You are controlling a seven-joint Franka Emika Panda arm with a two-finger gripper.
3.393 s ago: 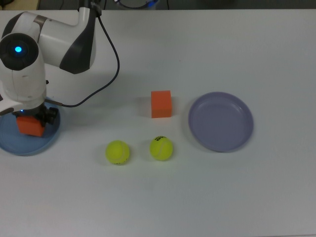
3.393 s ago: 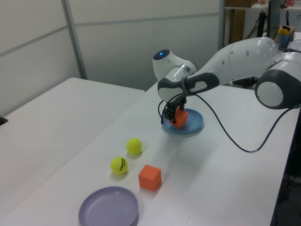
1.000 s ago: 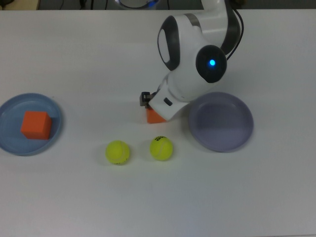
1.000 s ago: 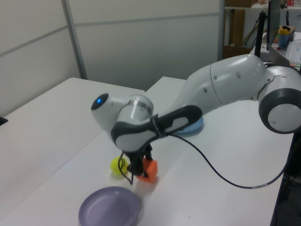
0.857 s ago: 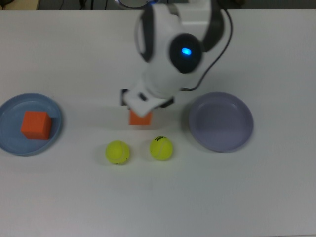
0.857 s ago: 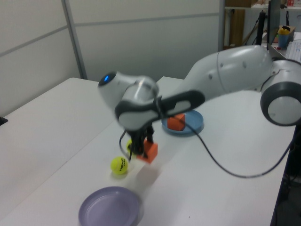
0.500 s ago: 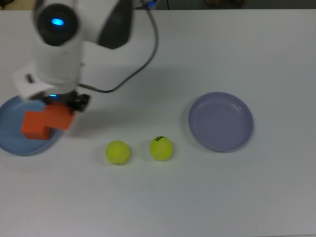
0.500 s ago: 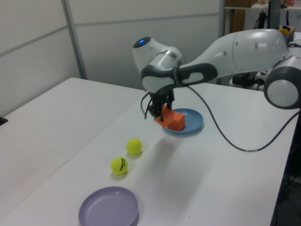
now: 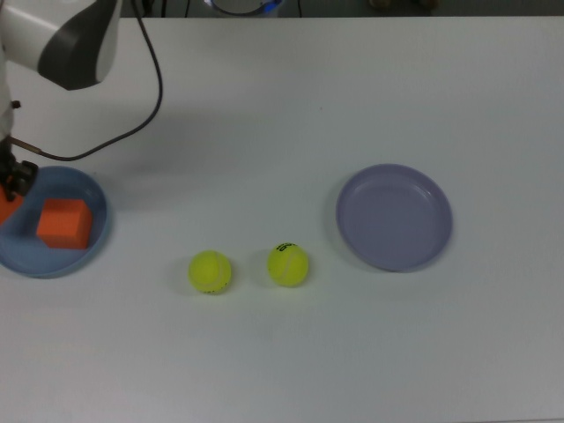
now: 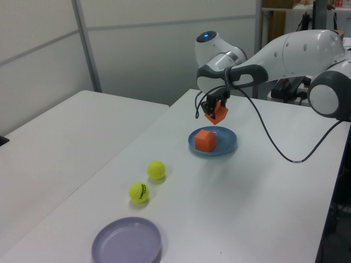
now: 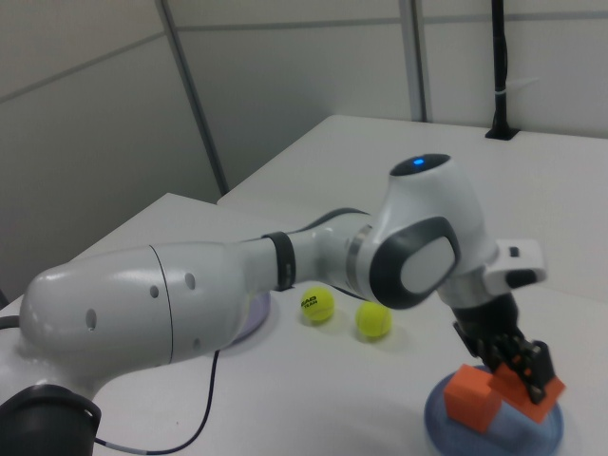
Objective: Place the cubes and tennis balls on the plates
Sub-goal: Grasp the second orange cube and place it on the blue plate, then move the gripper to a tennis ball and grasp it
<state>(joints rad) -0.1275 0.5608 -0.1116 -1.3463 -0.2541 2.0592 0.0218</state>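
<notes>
Matt cubes [image 10: 205, 141], fuzzy tennis balls [image 9: 288, 264]

White tables [image 10: 66, 142] before pale grey panelled walls [image 10: 164, 49] (possibly shelving [image 10: 279, 24] beyond, hard to tell).

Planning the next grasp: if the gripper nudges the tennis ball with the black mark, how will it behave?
The marked tennis ball sits alone on the flat table, so it would probably roll when pushed. Its fuzzy surface suggests it should grip well rather than slip. The other ball lies near, so a sideways nudge might knock into it.

Orange cubes [image 10: 205, 141], blue plate [image 10: 226, 147] — lavender plate [image 9: 394, 217], yellow-green balls [image 9: 211, 271].
</notes>
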